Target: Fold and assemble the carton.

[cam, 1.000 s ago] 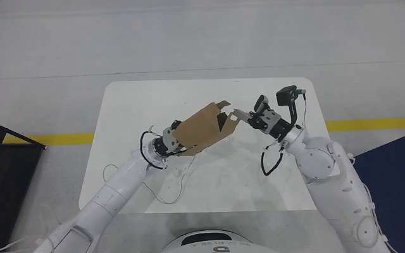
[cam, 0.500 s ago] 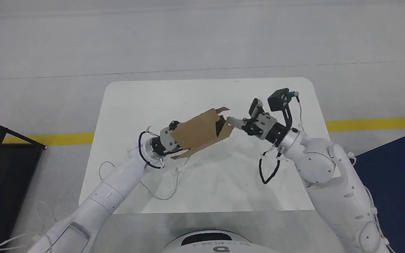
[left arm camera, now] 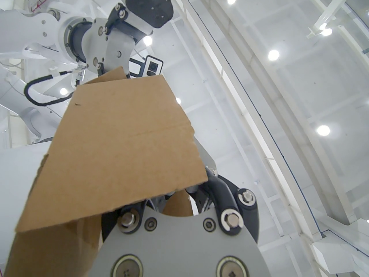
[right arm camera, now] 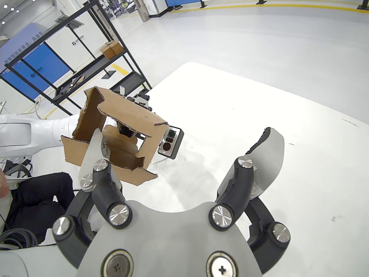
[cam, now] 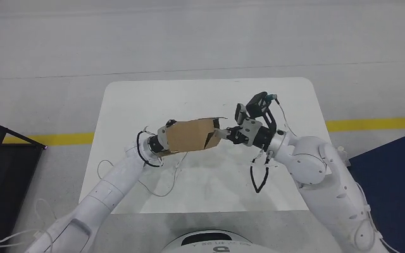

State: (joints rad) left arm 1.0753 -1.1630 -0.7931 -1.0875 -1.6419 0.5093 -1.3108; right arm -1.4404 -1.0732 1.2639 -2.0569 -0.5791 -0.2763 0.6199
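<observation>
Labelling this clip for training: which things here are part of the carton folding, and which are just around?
In the job: carton, left claw holding it, right claw open at its other end, table.
Just around: black rack, boxes on its shelf, yellow floor line.

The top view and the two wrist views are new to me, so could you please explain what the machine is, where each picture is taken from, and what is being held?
This is a two-armed robot working at a white table. The top view looks down from a camera above its arms. Each wrist view comes from a camera on one arm's wrist, looking out past that arm's end effector. The left end effector is shut on a brown carton, which is partly opened into a tube and held clear of the table. The right end effector is open, with one finger at the carton's open end.
</observation>
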